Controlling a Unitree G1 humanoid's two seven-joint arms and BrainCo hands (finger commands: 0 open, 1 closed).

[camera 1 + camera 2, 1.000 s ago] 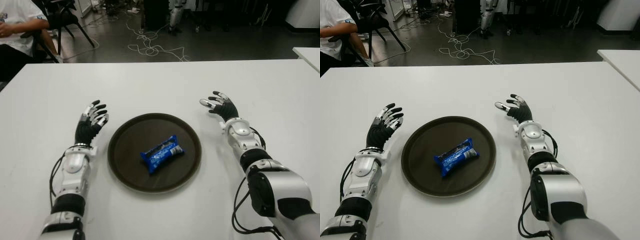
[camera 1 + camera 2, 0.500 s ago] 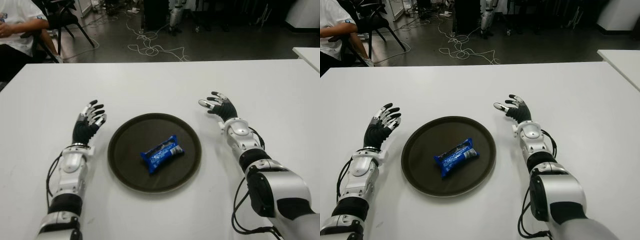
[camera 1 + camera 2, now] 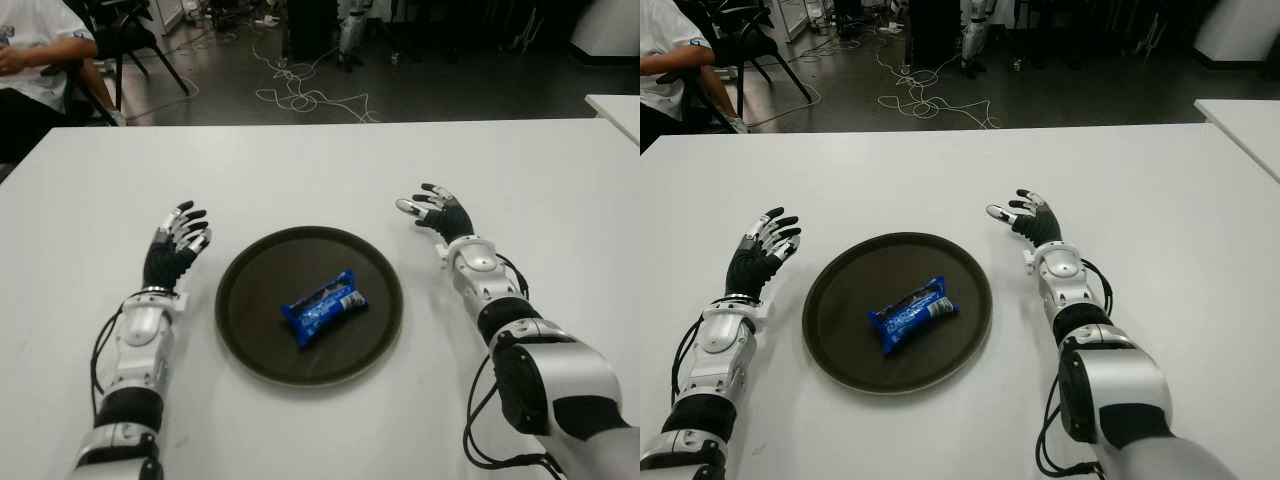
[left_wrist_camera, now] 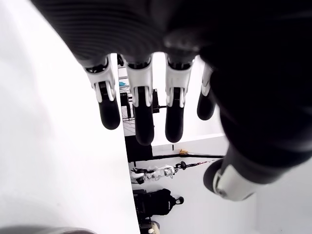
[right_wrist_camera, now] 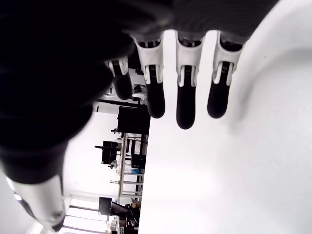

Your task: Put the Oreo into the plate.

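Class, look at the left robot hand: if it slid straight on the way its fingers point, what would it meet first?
Likely nothing: the left robot hand points away from the robot and slightly toward the middle, over bare white table, passing the plate holding the Oreo. Depth is uncertain.

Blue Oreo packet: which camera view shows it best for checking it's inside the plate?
The left eye view: the blue Oreo packet lies fully within the round dark brown plate, its whole rim visible. The right eye view shows the same. Neither wrist view shows the packet, only each hand's own spread fingers above the white table.
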